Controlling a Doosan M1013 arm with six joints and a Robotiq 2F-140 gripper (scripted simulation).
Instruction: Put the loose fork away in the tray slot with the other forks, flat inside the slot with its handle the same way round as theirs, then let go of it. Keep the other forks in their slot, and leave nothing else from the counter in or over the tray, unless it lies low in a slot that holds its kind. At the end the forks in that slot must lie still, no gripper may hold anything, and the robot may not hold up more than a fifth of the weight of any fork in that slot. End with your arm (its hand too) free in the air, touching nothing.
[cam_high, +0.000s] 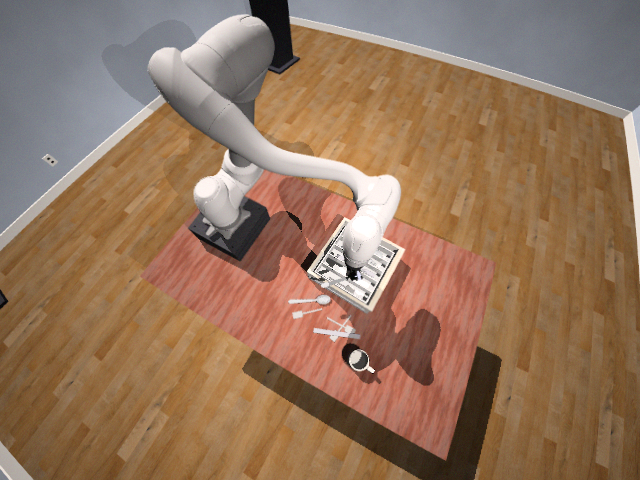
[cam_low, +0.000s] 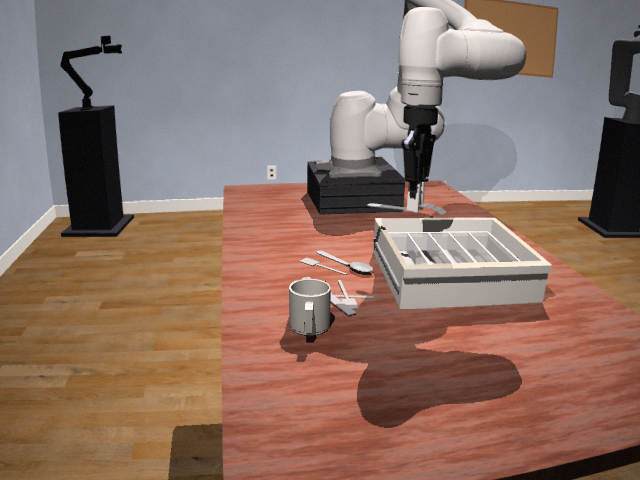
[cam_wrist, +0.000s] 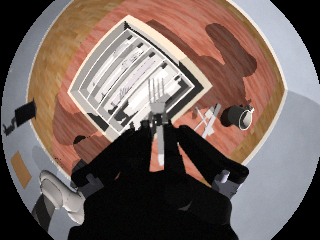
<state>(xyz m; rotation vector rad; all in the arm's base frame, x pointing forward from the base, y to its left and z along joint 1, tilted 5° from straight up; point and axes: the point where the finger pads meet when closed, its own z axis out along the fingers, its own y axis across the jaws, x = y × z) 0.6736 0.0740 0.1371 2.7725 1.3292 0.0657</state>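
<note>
My gripper is shut on the loose fork near its middle. It holds the fork level in the air, above the far edge of the cutlery tray. In the wrist view the fork sticks out from between the fingers, with its tines over the near edge of the tray. From above, the gripper hangs over the tray. The tray has several long slots with cutlery in them. I cannot tell which slot holds the forks.
A grey mug stands on the red table left of the tray. A spoon, a small flat utensil and a pile of cutlery lie between the mug and the tray. The robot base stands at the table's far end.
</note>
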